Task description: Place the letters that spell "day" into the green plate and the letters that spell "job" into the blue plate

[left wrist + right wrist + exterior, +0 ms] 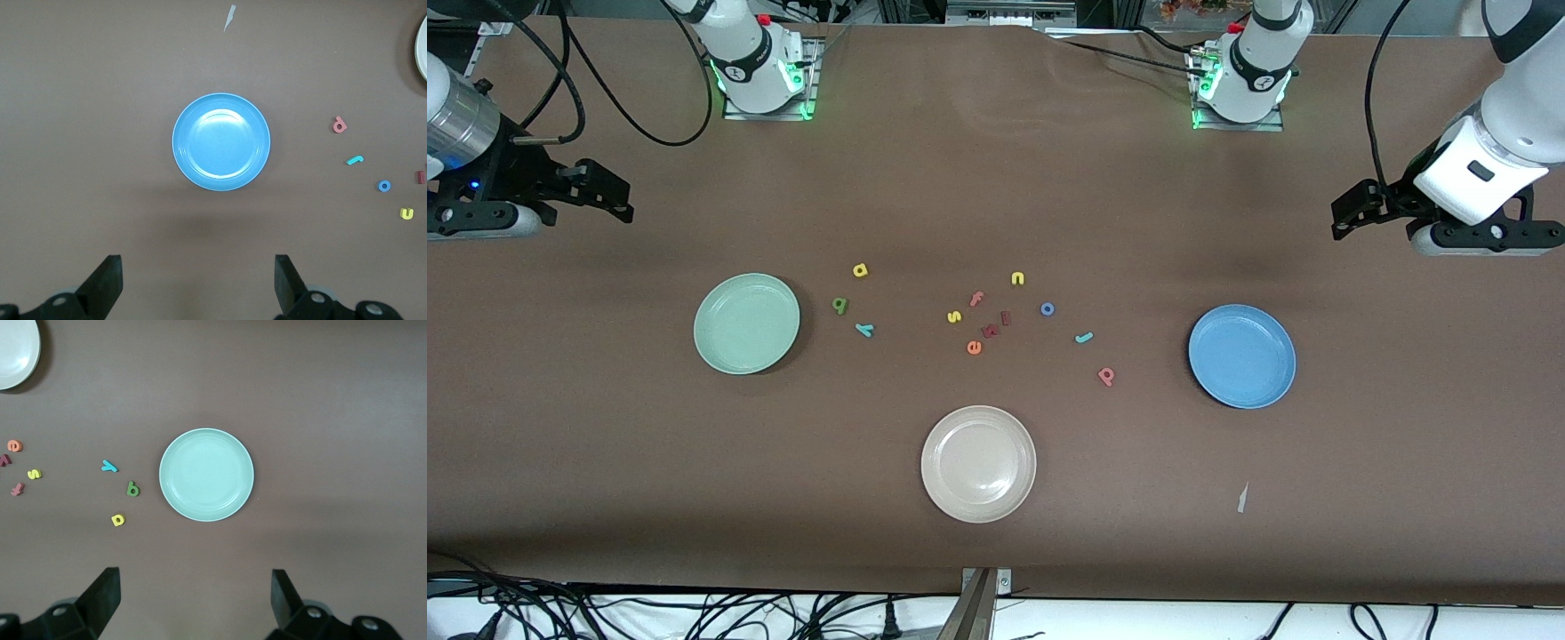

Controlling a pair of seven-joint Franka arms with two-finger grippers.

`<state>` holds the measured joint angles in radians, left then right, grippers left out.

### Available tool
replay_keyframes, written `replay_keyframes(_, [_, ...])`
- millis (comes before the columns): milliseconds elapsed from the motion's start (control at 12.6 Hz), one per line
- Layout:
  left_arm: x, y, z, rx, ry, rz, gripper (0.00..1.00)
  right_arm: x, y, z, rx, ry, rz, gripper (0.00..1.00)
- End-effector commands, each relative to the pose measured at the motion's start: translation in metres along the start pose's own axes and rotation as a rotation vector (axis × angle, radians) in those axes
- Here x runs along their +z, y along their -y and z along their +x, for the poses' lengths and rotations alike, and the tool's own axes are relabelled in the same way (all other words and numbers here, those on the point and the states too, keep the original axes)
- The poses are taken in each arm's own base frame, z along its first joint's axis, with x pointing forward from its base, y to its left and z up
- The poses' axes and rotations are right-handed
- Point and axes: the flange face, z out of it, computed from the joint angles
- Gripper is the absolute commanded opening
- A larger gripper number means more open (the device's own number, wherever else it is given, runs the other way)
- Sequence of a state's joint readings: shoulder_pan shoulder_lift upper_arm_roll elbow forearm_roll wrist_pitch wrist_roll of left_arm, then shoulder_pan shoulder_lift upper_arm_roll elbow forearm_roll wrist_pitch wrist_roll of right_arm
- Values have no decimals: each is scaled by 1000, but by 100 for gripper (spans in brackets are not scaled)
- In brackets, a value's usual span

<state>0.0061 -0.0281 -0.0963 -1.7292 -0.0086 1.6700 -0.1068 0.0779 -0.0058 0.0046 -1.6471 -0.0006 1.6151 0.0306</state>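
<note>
Two grippers hang with fingers spread wide and nothing between them: the left gripper (1352, 216) over bare table at the left arm's end, the right gripper (605, 191) over bare table at the right arm's end; both arms are cut off by the picture's sides. Several small dark red letters (996, 327) in the middle cluster are too small to read.

Taking the cream-white plate (978, 463) as landmark, every letter lies farther from the front camera than it. Toward the right arm's end sit the pale green plate (747, 323) and, just beside it, the dark green b (840, 305), yellow a (860, 270) and light blue y (863, 330). Toward the left arm's end lie the blue ring o (1048, 308), teal j (1084, 338), pinkish-red d (1106, 376) and the blue plate (1241, 356). All three plates hold nothing, with open brown table (605, 462) around each rim.
</note>
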Motion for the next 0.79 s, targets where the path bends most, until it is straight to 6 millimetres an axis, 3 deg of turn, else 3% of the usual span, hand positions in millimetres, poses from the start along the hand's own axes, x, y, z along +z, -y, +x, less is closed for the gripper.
replay_keyframes(0, [-4, -2, 1, 18, -8, -15, 100, -5, 2, 3, -3, -7, -22, 100])
replay_keyframes(713, [-4, -2, 1, 18, -8, -14, 100, -1, 2, 3, 2, 4, -20, 100])
